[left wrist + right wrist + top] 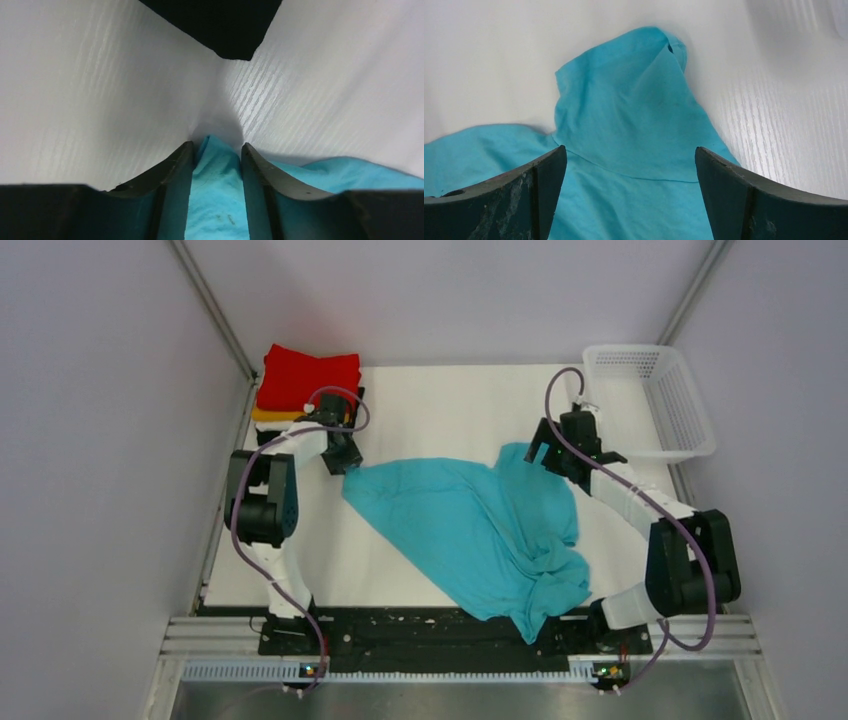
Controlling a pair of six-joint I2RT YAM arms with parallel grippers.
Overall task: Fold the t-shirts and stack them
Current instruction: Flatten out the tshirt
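A turquoise-blue t-shirt (480, 530) lies crumpled across the middle of the white table, bunched at the near right. My left gripper (345, 466) is closing on its far left corner; the wrist view shows blue cloth (216, 190) between the fingers. My right gripper (535, 452) is open over the shirt's far right part, a sleeve (634, 115), with the jaws wide apart above the cloth. A folded stack stands at the far left corner: a red shirt (308, 378) on top, an orange one (272, 415) under it, and a black edge (220, 25) below.
A white plastic mesh basket (652, 400) stands at the far right corner. Grey walls close in on the left, right and back. The table's near edge meets a black rail (430, 630) by the arm bases.
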